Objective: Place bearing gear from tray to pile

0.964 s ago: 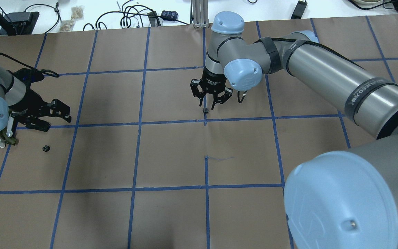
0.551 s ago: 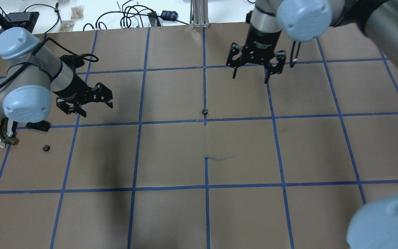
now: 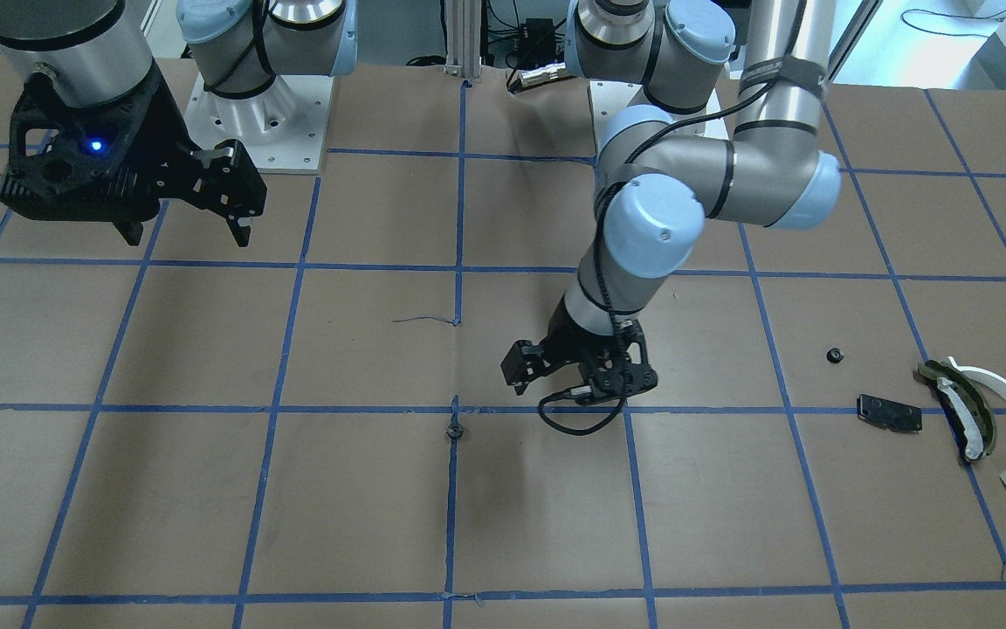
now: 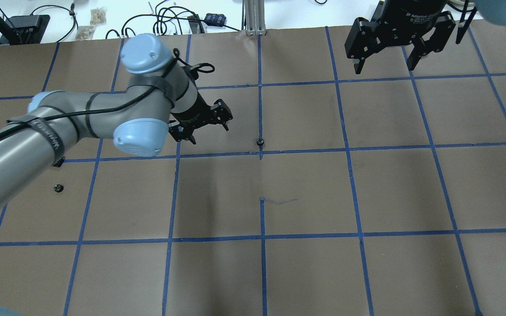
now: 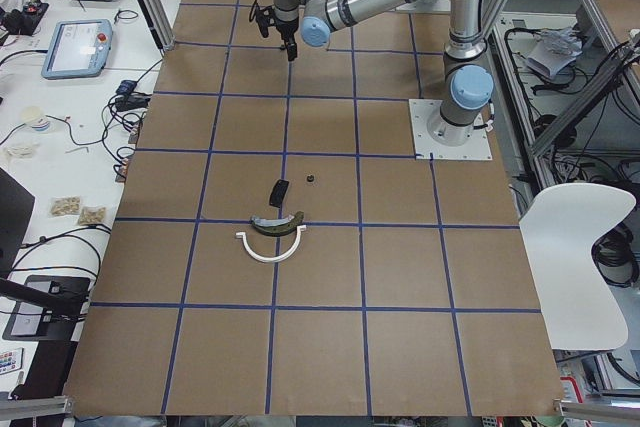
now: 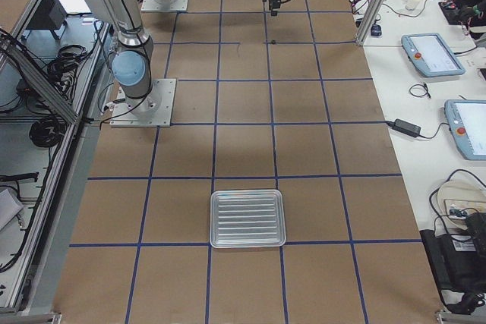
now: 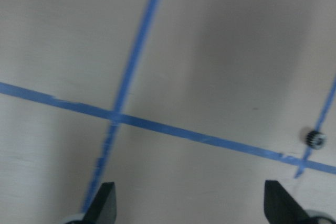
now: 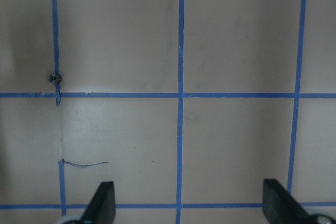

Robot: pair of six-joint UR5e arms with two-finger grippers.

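Observation:
A small black bearing gear (image 4: 260, 141) lies on the brown table by a blue tape crossing; it also shows in the front view (image 3: 454, 431) and both wrist views (image 7: 315, 138) (image 8: 54, 77). My left gripper (image 4: 209, 134) (image 3: 577, 389) is open and empty, low over the table just left of the gear. My right gripper (image 4: 384, 68) (image 3: 187, 238) is open and empty, raised at the far right. The pile lies at the table's left end: a white half-ring (image 3: 1005, 411), an olive curved piece (image 3: 961, 411), a black plate (image 3: 889, 412). A second small gear (image 3: 834, 355) lies beside it.
An empty silver tray (image 6: 247, 218) sits at the table's right end, far from both grippers. In the overhead view my left arm (image 4: 59, 127) covers most of the pile. Cables and screens lie beyond the far edge.
My right gripper, which was only partly open over the gear, has risen and pulled back to the far right. My left gripper has swung from the pile rightward to beside the gear. The gear has not moved.

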